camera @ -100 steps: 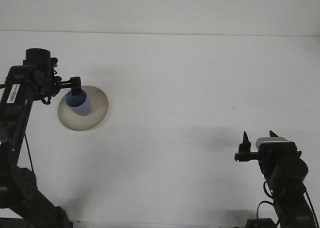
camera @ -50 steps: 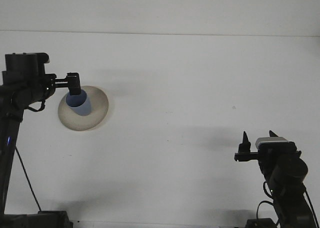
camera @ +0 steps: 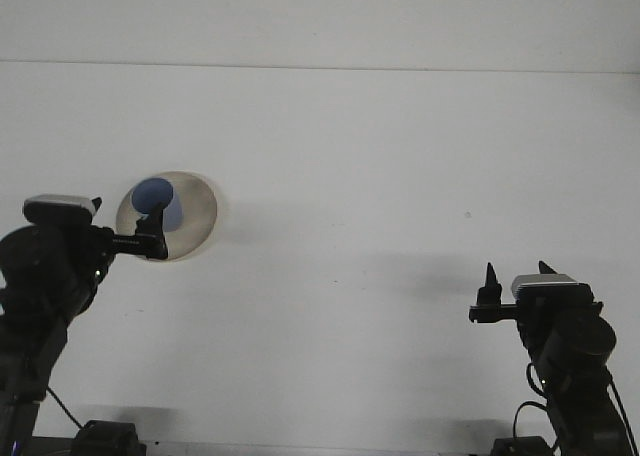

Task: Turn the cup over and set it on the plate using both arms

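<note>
My left hand (camera: 152, 244) is raised at the near-left edge of the plate (camera: 196, 216), its dark fingers overlapping the rim; I cannot tell whether they are spread or pressed together. The blue cup (camera: 156, 200) stands on the plate, its lower side hidden behind that hand. Far right, my right hand (camera: 517, 272) points up over the white surface (camera: 380, 176), fingers spread, holding nothing.

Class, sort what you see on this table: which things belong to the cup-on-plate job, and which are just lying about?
Belonging to the job:
blue cup
beige plate
left gripper
right gripper

Just lying about:
nothing loose; only the white table
</note>
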